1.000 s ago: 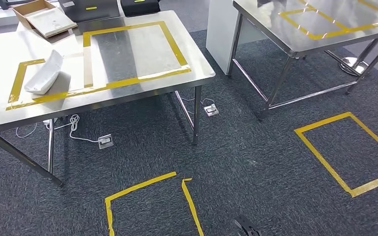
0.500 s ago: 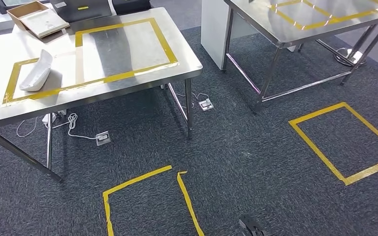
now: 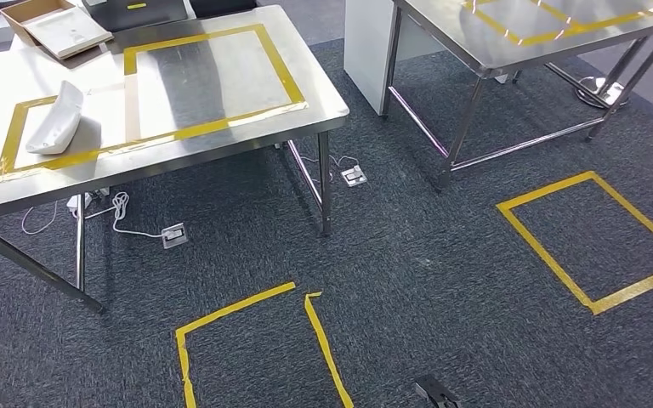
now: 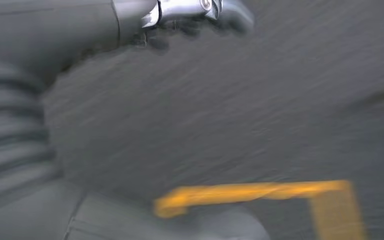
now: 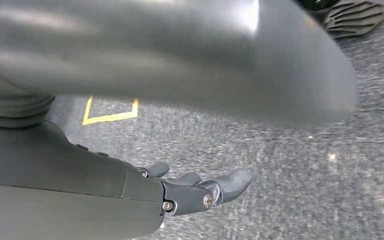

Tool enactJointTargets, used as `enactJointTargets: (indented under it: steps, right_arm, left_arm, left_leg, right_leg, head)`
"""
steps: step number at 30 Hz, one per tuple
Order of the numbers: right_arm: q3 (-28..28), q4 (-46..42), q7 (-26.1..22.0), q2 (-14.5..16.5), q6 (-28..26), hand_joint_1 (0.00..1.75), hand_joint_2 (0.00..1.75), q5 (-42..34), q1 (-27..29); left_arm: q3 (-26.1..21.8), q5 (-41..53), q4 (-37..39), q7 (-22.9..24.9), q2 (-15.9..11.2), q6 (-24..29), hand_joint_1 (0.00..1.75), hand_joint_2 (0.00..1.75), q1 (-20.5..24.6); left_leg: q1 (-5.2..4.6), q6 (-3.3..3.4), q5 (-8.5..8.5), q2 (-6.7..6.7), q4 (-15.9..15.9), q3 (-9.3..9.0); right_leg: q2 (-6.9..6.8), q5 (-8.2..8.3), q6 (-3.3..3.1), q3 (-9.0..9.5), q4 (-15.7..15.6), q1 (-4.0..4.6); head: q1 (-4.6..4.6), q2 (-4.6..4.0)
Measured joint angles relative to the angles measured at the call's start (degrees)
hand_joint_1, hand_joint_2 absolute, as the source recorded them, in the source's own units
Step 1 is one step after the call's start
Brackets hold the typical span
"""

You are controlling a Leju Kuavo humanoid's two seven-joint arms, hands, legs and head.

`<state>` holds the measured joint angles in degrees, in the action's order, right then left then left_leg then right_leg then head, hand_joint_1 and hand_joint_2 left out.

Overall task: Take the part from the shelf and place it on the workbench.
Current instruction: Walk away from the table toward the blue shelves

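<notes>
A white curved part (image 3: 55, 119) lies on the steel workbench (image 3: 221, 85) at the left of the head view, inside a yellow taped outline near its left end. My left hand (image 4: 195, 15) hangs over the dark carpet, blurred, its fingers stretched out with nothing in them. My right hand (image 5: 200, 190) also hangs low over the carpet, fingers apart and empty. Both hands are far from the part.
A second steel table (image 3: 510, 51) stands at the upper right beside a white cabinet (image 3: 366, 42). Yellow tape squares (image 3: 591, 242) (image 3: 255, 340) mark the carpet. A cardboard box (image 3: 55, 25) sits at the workbench's far corner. Cables and a socket (image 3: 174, 235) lie under it.
The whole picture has shifted: the camera has moved, so both tables sit further left and higher in view. The part has kept its place on the workbench.
</notes>
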<state>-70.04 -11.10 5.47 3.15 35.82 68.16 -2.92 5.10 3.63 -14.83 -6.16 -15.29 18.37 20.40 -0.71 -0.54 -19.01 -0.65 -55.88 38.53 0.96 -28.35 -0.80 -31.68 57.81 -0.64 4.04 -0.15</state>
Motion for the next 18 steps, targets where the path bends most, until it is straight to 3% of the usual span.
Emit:
enactJointTargets:
  steps: [4,7,13,18]
  right_arm:
    - [-0.03,0.00,0.40,-0.70,0.00,0.00,1.75,0.45,-0.20]
    - [-0.03,-0.01,1.20,-1.09,0.00,0.00,1.75,0.74,-0.31]
    - [0.62,-0.07,2.98,-1.22,0.01,0.00,1.75,0.26,-0.84]
    - [6.88,-1.01,2.73,-1.43,0.02,0.00,1.75,-5.79,0.34]
  left_arm:
    - [-1.36,0.19,2.55,14.06,2.88,-3.93,0.00,1.75,-9.48]
    - [-2.27,-1.04,3.60,18.85,5.32,-5.91,0.00,1.75,-14.81]
    - [-3.28,-1.58,4.15,20.49,9.41,-6.44,0.00,1.75,-17.57]
    - [-3.65,-1.60,3.57,18.74,10.96,-7.70,0.00,1.75,-18.95]
  left_leg:
    - [-0.01,0.23,-0.39,0.05,-0.34,0.09]
    - [0.00,0.36,-0.49,0.19,-0.58,0.20]
    - [0.00,0.47,-0.45,0.68,-0.68,0.29]
    - [-0.01,0.63,-0.34,0.72,-0.76,0.30]
  right_leg:
    - [-0.06,-0.29,0.28,0.19,-0.02,-0.01]
    - [-0.22,-0.43,0.43,0.25,-0.02,0.00]
    - [-0.72,-0.36,0.63,0.41,-0.02,0.01]
    - [-0.73,-0.26,0.75,0.44,-0.02,0.02]
  head:
    - [-0.01,0.00]
    - [0.00,0.00]
    - [0.01,0.00]
    - [0.01,0.00]
